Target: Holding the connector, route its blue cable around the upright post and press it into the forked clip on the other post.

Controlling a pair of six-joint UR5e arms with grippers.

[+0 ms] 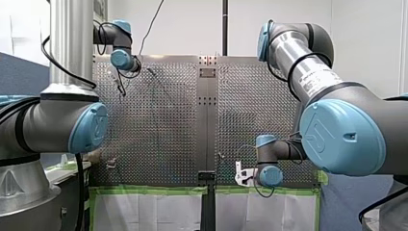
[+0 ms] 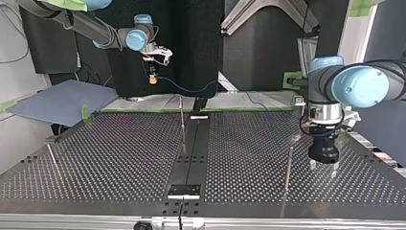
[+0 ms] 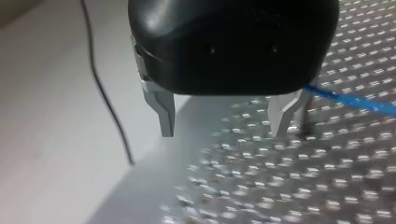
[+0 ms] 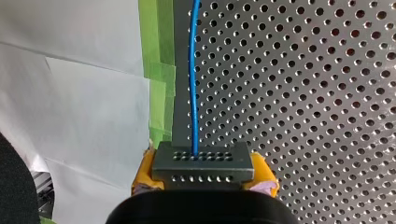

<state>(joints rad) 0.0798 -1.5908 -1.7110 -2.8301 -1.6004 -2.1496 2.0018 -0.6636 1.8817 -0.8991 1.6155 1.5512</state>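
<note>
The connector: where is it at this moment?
The connector sits clamped between the yellow pads of my right tool, held in the air above the far edge of the table at the top view's upper left; its blue cable leaves it ahead.

A robotics lab is suggested by the perforated metal desk [image 1: 159,120], edged with green tape [image 1: 144,190], and by the left arm [image 1: 57,126] and right arm [image 1: 341,134] mounted beside it.

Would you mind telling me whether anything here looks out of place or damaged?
Nothing stands out. The connector sits squarely in my right gripper, the blue cable leaves it straight, and my left gripper hangs open and empty over the table.
</note>
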